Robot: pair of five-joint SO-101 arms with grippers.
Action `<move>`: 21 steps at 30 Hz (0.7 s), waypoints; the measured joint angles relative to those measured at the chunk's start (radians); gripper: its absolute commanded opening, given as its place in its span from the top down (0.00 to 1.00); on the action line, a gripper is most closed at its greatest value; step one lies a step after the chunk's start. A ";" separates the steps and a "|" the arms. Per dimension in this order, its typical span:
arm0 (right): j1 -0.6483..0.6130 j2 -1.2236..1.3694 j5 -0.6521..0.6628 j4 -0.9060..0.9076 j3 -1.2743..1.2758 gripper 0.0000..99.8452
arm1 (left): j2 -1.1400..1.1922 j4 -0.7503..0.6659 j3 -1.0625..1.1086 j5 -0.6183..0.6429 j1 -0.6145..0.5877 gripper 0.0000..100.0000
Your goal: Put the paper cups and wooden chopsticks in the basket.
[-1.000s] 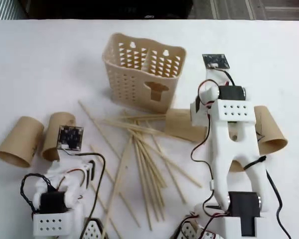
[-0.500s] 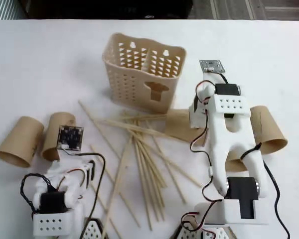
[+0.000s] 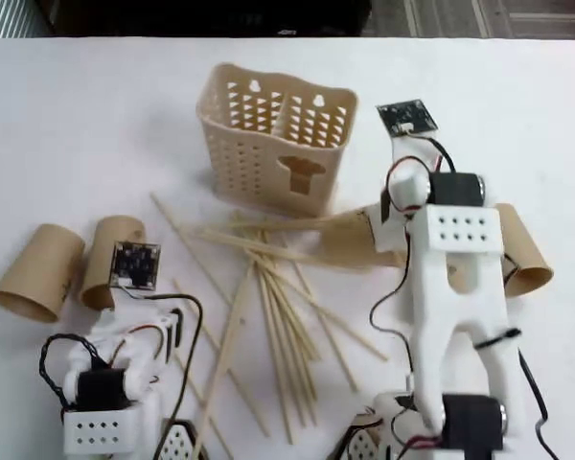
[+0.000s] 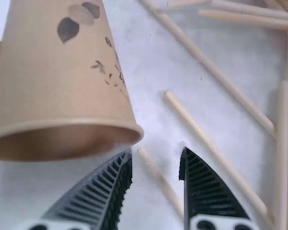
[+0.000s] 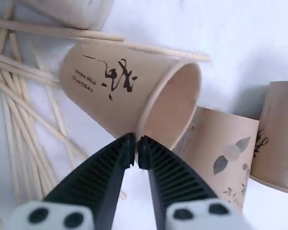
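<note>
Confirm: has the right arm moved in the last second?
Yes. In the high view the right arm has shifted slightly right, away from the basket.

In the high view, a paper cup (image 3: 348, 240) at the basket's (image 3: 240, 163) 5 o'clock is being partly covered by the right arm (image 3: 455, 287). A second cup (image 3: 527, 254) at the arm's 3 o'clock (its outer end alone is being left bare) is being hidden likewise. A third cup (image 3: 96, 259) is being overlapped by the left wrist's camera board (image 3: 134, 264). In the left wrist view its base is being cut off by the edge, as are the chopsticks (image 4: 216, 86).
</note>
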 measured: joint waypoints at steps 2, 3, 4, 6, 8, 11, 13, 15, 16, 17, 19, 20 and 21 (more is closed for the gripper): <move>0.002 -0.037 0.029 0.020 0.000 0.98 | 0.000 0.000 0.000 0.000 0.000 0.83; 0.003 -0.055 0.041 0.025 0.000 0.98 | 0.000 0.000 0.000 0.000 0.000 0.83; 0.003 -0.074 0.055 0.028 0.000 0.98 | 0.000 0.000 0.000 0.000 0.000 0.83; 0.002 -0.110 0.087 0.034 0.000 0.98 | 0.000 0.000 0.000 0.000 0.000 0.83; 0.002 -0.153 0.106 0.043 -0.012 0.98 | 0.000 0.000 0.000 0.000 0.000 0.83; 0.002 -0.216 0.114 0.078 -0.089 0.98 | 0.000 0.000 0.000 0.000 0.000 0.83; 0.002 -0.244 0.115 0.098 -0.161 0.98 | 0.000 0.000 0.000 0.000 0.000 0.83; 0.002 -0.256 0.115 0.114 -0.244 0.98 | 0.000 0.000 0.000 0.000 0.000 0.83; 0.002 -0.258 0.115 0.115 -0.287 0.98 | 0.000 0.000 0.000 0.000 0.000 0.83; 0.002 -0.258 0.115 0.115 -0.328 0.98 | 0.000 0.000 0.000 0.000 0.000 0.83; -0.005 -0.258 0.115 0.110 -0.405 0.98 | 0.000 0.000 0.000 0.000 0.000 0.83; -0.020 -0.258 0.114 0.107 -0.442 0.98 | 0.000 0.000 0.000 0.000 0.000 0.83; -0.035 -0.258 0.114 0.098 -0.477 0.98 | 0.000 0.000 0.000 0.000 0.000 0.83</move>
